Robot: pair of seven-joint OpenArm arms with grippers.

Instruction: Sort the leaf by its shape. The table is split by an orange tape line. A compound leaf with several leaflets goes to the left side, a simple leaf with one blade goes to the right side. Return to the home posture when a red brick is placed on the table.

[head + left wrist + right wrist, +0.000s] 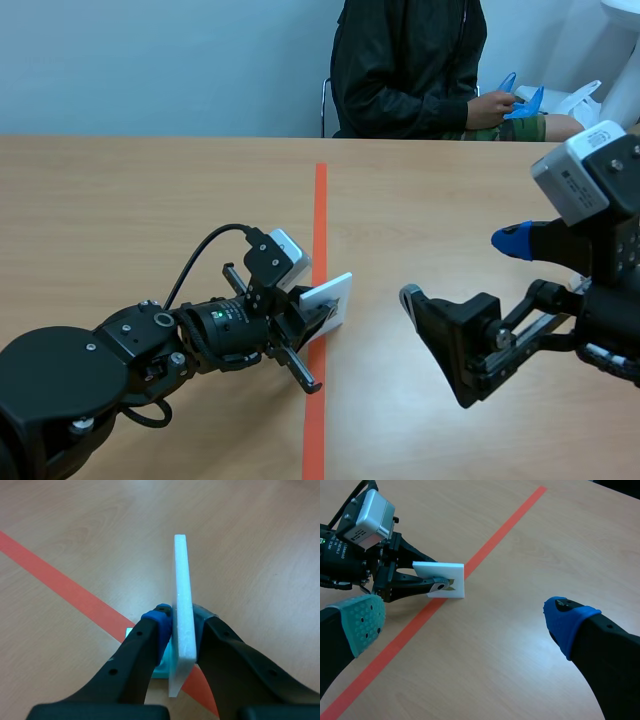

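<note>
Left hand (322, 316) low with upright card (338, 289)

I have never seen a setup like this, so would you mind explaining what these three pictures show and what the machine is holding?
These are two black robot arms working at a wooden table. The wide picture comes from a camera between the arms, looking across the table to a person seated on the far side. The other two come from a camera on each arm's wrist, looking down past its own fingers. The left gripper is shut on a white flat card, held on edge at the orange tape line that splits the table. The right gripper is open and holds nothing, over the right half. The coloured dotted pads are parts of the fingers.
</note>
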